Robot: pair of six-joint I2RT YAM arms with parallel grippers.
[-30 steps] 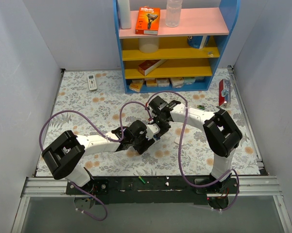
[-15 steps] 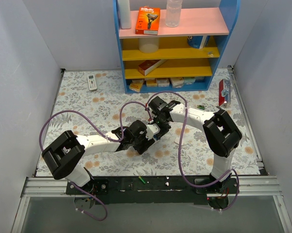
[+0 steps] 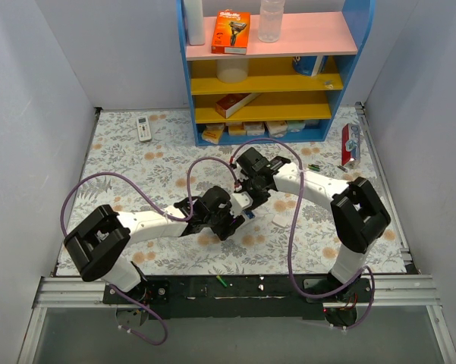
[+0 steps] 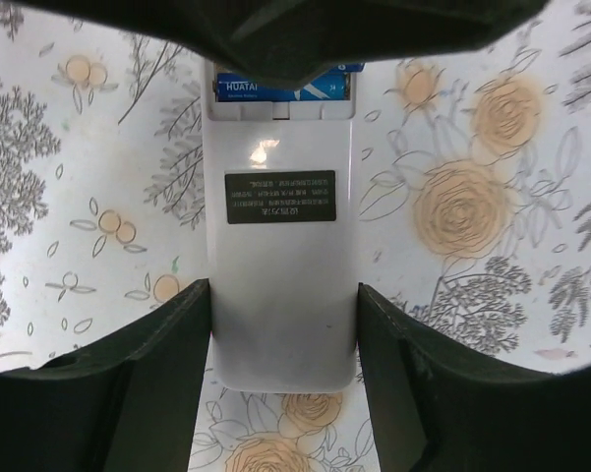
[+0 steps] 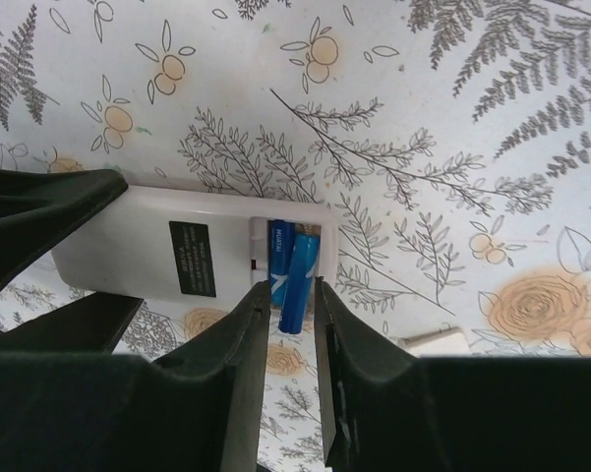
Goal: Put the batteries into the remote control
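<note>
Change over the last second: the right arm's elbow has swung outward and the right fingers point(image 5: 241, 374) have eased apart; the left arm has not shifted. The right fingers now stand narrowly parted, pinching nothing. They sit just over the near ends of two blue cylindrical batteries point(image 5: 303, 270), one lying in the recess, the other askew with its near end jutting out over the edge of the slim white plastic remote control point(image 5: 147, 251). The left fingers point(image 4: 157, 374) press the remote control's two long edges, pinning it back-up on the floral-patterned surface point(image 5: 423, 118).

Expect the remote control to be light, rigid and smooth, so apt to skid; hold it by those long edges. The batteries look hard, slick and prone to roll; take each across mid-barrel.

Hidden from you: the button face, the polarity marks, and whether the battery in the recess sits fully home. In the left wrist view the right arm's dark body covers the recess's far part. From above, both arms mask the remote control. A small white flat piece point(image 5: 438, 342) nearby may be its cover.
</note>
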